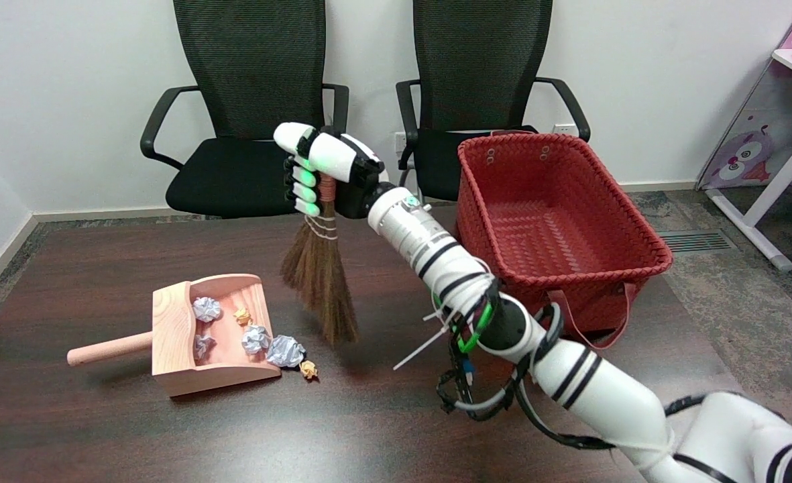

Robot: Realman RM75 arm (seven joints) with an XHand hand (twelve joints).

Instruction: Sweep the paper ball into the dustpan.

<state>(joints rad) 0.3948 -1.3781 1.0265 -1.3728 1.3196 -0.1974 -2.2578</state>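
We find no readable text, labels, brands or numbers anywhere: only a wordless cartoon owl picture on the pink panel (748, 151) at far right, with nothing legible on the arm, basket, dustpan or chairs.

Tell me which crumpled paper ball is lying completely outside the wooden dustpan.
The small yellow-orange paper ball, on the dark table just off the wooden dustpan's open edge. The large silver ball beside it sits at the lip; the others lie inside.
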